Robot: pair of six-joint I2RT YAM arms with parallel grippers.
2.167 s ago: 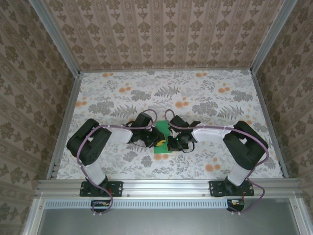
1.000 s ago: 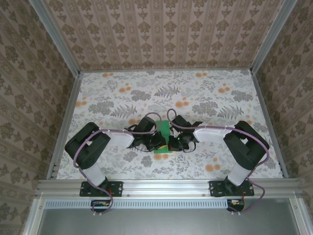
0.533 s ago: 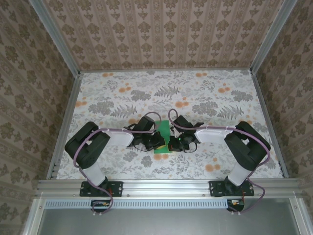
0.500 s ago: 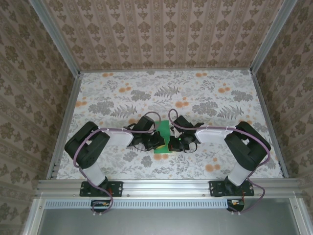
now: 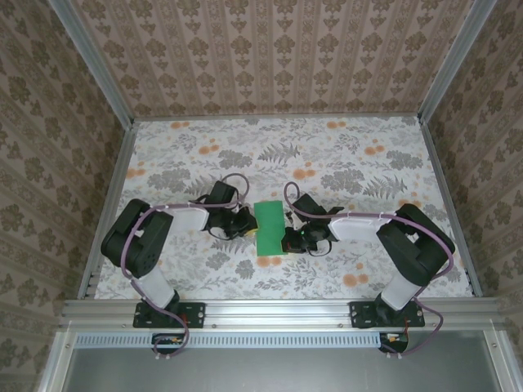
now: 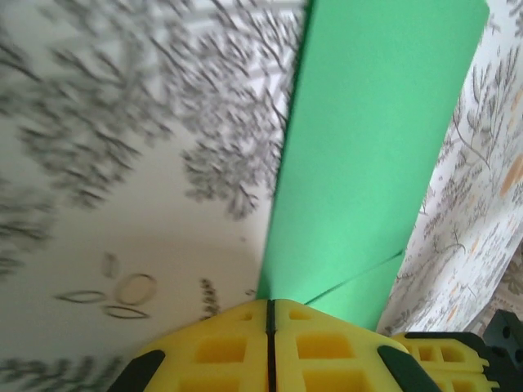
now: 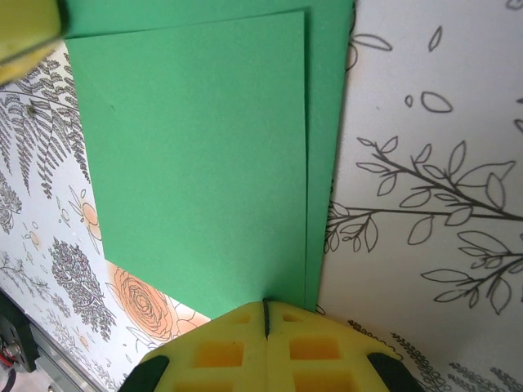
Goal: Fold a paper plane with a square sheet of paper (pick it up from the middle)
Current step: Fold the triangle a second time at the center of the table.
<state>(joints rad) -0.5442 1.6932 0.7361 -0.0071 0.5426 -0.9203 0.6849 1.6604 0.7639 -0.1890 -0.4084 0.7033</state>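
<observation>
Folded square sheet of paper is lying flat on the table between my grippers. Left gripper is moving, slightly open, and right gripper is sitting clenched at its side edges; can't tell if either is pinching it.

No readable txt, labels, brands, nos. or signs on anything in view.

Square sheet of paper: bright green, plain, folded into a narrow two-layer rectangle, the upper layer's edge just short of the lower's. It lies near-centre on the floral table.
</observation>
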